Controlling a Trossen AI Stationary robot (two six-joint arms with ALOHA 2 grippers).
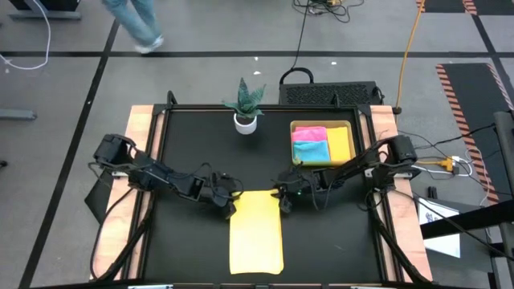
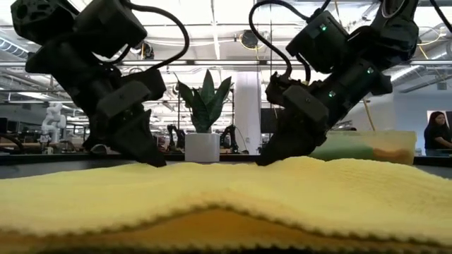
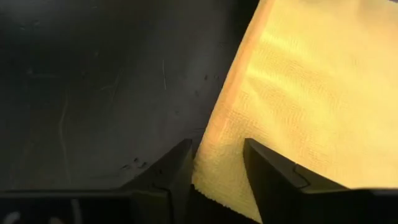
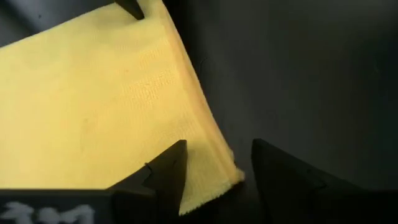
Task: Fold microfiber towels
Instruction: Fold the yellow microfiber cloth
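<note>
The yellow towel (image 1: 256, 230) lay folded lengthwise at the table's front centre, the left gripper (image 1: 230, 205) and right gripper (image 1: 281, 200) both parted at its far corners, apparently about to grip them; the next move seemingly called for a crosswise fold.

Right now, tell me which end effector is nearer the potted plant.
Left, narrowly. The left end effector sits just left-front of the potted plant; the right end effector sits farther right-front.

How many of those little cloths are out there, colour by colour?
Yellow: 2, one spread on the table, one in the tray
Pink: 1, in the tray
Light blue: 1, in the tray
Total: 4 cloths visible
</note>
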